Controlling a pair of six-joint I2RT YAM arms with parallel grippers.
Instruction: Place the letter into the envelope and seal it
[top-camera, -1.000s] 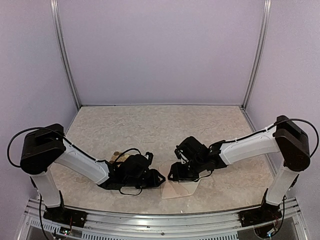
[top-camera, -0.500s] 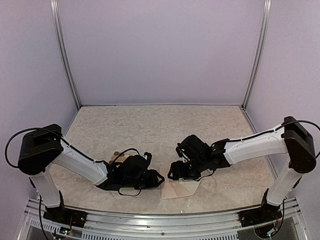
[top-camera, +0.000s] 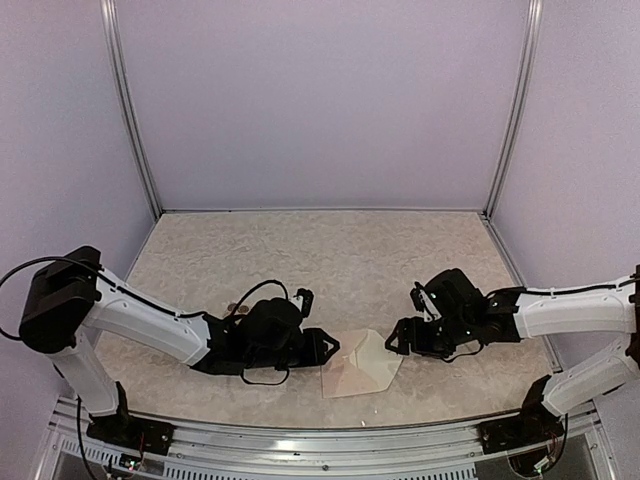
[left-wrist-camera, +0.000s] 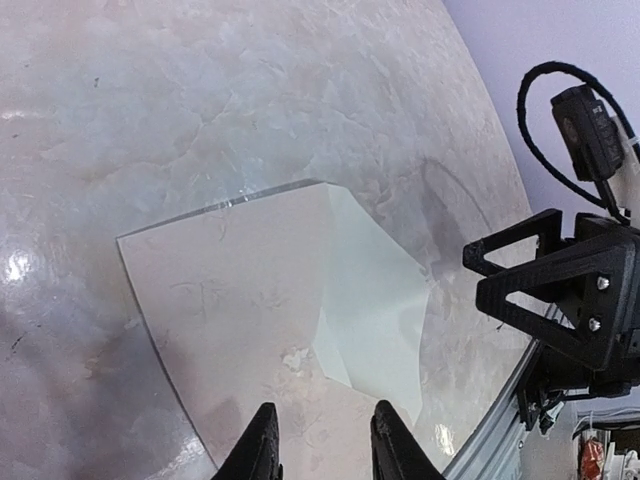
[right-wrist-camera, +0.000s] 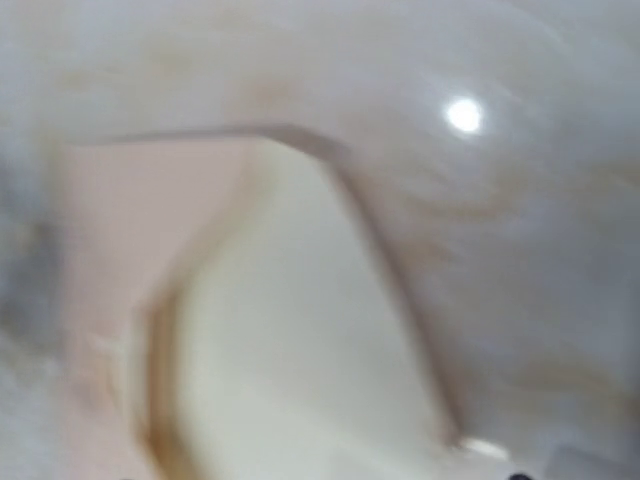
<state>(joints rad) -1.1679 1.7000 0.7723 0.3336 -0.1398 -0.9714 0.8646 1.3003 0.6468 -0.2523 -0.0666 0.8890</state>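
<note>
The bench (top-camera: 300, 260) carries the envelope (top-camera: 352, 375), flat, flap (top-camera: 385, 362) open, between both sets of fingers. The left fingers (top-camera: 328, 348) stand slightly apart and empty at its edge; the right fingers (top-camera: 393, 342) hover near the flap, spread unclear

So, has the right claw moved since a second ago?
Yes. The right claw has pulled back rightward off the envelope, toward the right frame post; earlier it sat over the envelope.

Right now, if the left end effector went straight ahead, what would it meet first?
Probably the envelope, flat just ahead of the left end effector; height above it is unclear.
</note>
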